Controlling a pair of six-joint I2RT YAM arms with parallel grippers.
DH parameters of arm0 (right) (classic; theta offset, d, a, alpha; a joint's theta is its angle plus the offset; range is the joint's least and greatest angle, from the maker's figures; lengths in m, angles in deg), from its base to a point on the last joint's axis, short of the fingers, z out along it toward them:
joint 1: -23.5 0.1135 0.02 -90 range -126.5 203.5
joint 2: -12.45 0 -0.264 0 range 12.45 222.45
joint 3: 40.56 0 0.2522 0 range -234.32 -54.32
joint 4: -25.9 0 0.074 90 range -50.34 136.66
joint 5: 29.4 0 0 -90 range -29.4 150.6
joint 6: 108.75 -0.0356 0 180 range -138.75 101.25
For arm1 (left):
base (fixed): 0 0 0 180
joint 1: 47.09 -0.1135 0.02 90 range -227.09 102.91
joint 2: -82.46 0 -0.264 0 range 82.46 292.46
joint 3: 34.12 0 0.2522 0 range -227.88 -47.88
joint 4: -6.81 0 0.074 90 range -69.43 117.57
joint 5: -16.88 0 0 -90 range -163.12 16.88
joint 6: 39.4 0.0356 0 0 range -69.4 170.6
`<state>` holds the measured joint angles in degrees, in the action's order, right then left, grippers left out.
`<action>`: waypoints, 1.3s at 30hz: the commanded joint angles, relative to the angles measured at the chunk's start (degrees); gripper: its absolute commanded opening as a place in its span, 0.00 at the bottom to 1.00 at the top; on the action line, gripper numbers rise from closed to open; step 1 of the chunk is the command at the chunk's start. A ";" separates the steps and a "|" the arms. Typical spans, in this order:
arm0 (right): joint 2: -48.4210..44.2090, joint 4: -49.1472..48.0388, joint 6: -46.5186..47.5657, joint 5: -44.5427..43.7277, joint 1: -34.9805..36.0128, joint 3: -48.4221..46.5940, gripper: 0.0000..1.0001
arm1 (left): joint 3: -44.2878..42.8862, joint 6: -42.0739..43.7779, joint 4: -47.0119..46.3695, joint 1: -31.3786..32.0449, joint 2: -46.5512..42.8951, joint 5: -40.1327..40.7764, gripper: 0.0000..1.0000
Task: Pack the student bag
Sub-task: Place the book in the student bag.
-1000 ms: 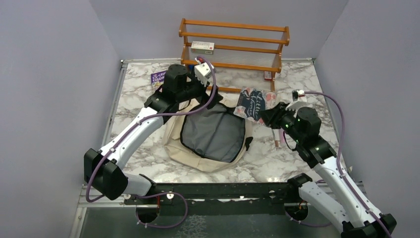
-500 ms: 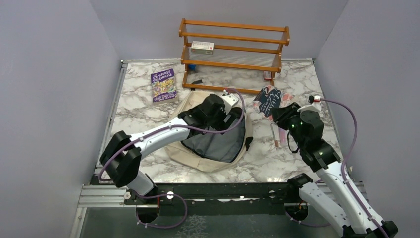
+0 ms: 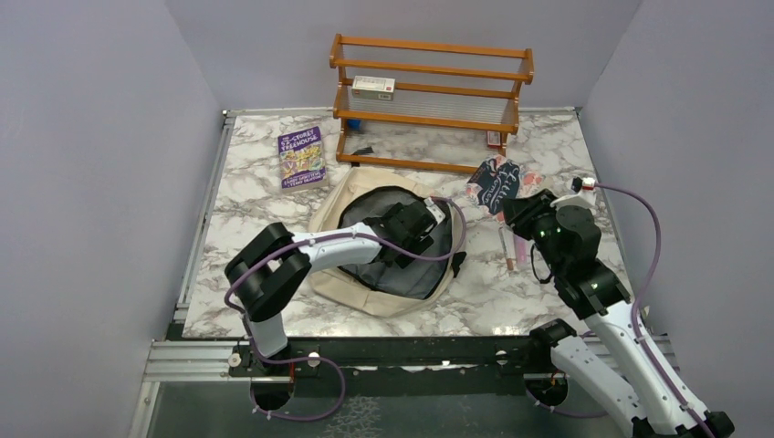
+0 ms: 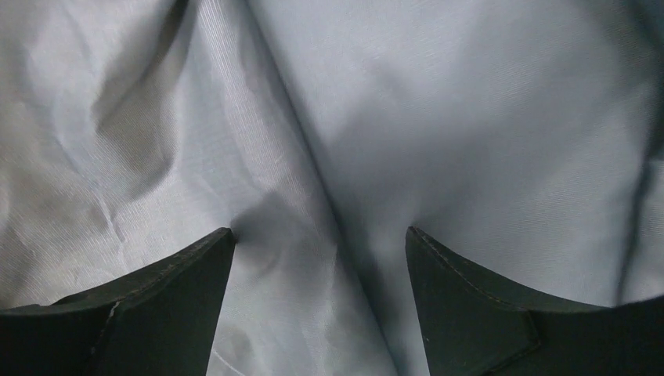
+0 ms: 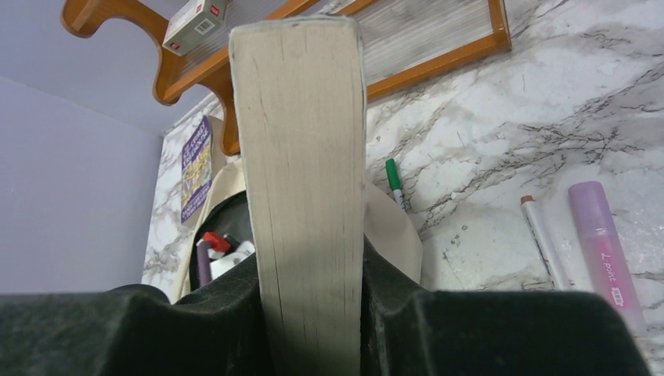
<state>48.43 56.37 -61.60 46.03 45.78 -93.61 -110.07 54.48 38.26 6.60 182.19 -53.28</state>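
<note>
The student bag lies open in the middle of the table, cream canvas around a dark grey lining. My left gripper is down inside that opening. In the left wrist view the left gripper is open, its black fingers spread over a fold of the lining and holding nothing. My right gripper hovers just right of the bag, shut on a thick dark-covered book. The book's page edges stand clamped between the right gripper's jaws, and the bag's rim shows behind them.
A wooden shelf stands at the back with a small box on it. A purple book lies at the back left. A pink marker, a thin pen and a green marker lie right of the bag.
My left arm has swung from the back left near the shelf down into the bag's opening, uncovering the purple book. The right gripper has carried its book slightly right.
</note>
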 commanded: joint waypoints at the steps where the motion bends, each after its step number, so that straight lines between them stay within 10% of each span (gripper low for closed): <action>1: -1.60 -3.26 0.26 -1.22 -0.05 -1.14 0.00 | -2.46 0.20 3.62 0.54 3.10 5.98 0.80; 26: 0.70 0.62 -4.81 -7.27 -0.05 -3.50 0.01 | -11.28 -3.66 9.29 0.45 2.76 4.33 0.01; 39: 3.44 -8.73 -3.03 7.90 -0.05 -4.56 0.01 | -10.23 -8.47 4.37 -9.00 -5.64 -16.72 0.00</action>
<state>51.17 58.58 -64.77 45.31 45.76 -96.36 -121.04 49.14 47.68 1.14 182.12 -60.98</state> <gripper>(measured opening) 0.305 0.011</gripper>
